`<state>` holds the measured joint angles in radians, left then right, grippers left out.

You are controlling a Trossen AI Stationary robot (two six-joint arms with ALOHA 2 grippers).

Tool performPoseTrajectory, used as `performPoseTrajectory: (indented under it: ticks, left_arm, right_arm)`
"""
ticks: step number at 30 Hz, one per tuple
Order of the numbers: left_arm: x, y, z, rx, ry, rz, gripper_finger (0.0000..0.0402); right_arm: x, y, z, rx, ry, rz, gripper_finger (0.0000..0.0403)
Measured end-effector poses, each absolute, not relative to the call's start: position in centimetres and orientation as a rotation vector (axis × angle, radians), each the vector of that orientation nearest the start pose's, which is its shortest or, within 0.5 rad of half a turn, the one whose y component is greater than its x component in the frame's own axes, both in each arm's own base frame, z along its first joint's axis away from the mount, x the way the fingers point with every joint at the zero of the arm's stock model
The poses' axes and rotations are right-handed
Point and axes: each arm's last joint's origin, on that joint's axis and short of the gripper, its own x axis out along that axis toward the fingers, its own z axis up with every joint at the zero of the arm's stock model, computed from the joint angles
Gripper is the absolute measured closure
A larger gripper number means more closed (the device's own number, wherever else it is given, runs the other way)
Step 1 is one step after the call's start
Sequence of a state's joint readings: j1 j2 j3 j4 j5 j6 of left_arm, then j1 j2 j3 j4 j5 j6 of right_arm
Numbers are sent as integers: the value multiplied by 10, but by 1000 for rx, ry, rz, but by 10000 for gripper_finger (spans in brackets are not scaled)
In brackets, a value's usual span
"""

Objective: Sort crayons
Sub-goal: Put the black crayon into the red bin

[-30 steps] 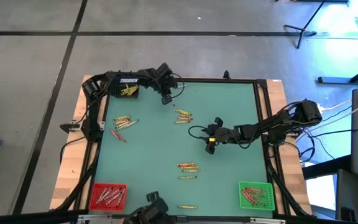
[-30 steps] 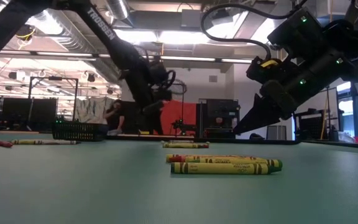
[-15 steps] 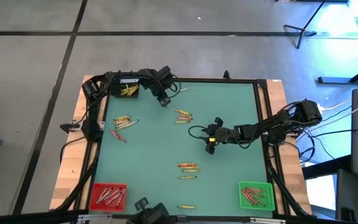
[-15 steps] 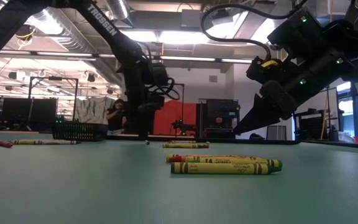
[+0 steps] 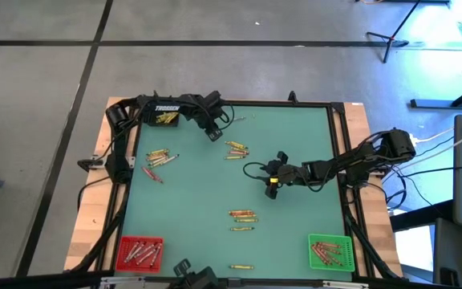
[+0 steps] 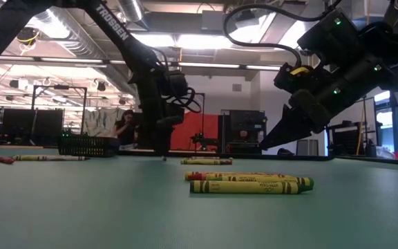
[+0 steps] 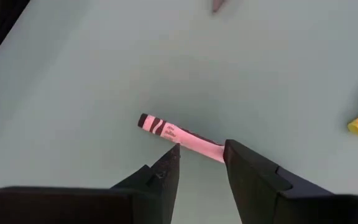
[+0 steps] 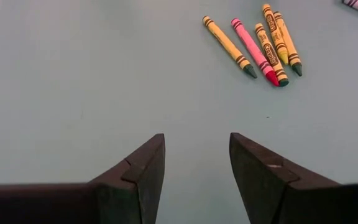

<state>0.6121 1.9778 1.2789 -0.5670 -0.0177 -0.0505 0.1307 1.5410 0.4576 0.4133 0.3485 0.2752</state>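
The left end effector [image 7: 201, 155] hangs low over the far left part of the green counter [image 5: 215, 193], just beside the black bin [image 5: 165, 117] in the far left corner, which has yellow crayons in it. Its fingers [image 7: 166, 171] stand apart with a pink crayon [image 7: 179, 132] lying flat on the counter right at their tips; the crayon runs across the gap and does not look gripped. The right end effector [image 8: 196, 165] hovers above the middle of the counter, toward the right, its fingers spread and empty, with bare green surface between them. Ahead of it lies a small cluster of crayons [image 8: 263, 43], yellow, pink and orange, side by side and nearly touching. More crayons lie scattered in loose groups: one bunch near the left edge [image 5: 159, 156], one near the far middle [image 5: 235, 149], one in the near middle [image 5: 243, 215], and a single stick close to the near edge [image 5: 241, 266]. The red bin [image 5: 139, 252] in the near left corner and the green bin [image 5: 330, 251] in the near right corner each hold several crayons. From counter height, yellow crayons [image 6: 251, 183] lie in the foreground. A person [image 6: 124, 128] stands in the room behind.
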Motion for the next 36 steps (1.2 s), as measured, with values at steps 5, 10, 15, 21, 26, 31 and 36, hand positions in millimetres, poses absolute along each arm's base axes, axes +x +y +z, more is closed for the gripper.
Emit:
performPoseTrajectory:
  ticks: [5, 10, 15, 21, 26, 31, 36]
  left_arm:
    - [313, 218, 141, -443, 1195, 593, 281]
    - [316, 211, 140, -467, 1199, 616, 281]
    - [320, 203, 139, -481, 1202, 670, 281]
    - [326, 194, 139, -383, 1227, 667, 281]
    - [328, 189, 139, -303, 1264, 593, 290]
    - [327, 188, 139, -313, 1274, 545, 333]
    - [327, 188, 139, -282, 1282, 518, 389]
  right_arm:
    - [253, 23, 120, 105, 617, -296, 227]
    - [253, 23, 120, 106, 616, -296, 227]
    - [254, 23, 120, 106, 616, -296, 227]
    - [254, 23, 120, 106, 616, -296, 227]
    - [253, 23, 120, 111, 615, -298, 227]
    - [254, 23, 120, 112, 615, -298, 227]
    - [253, 23, 120, 113, 614, -298, 227]
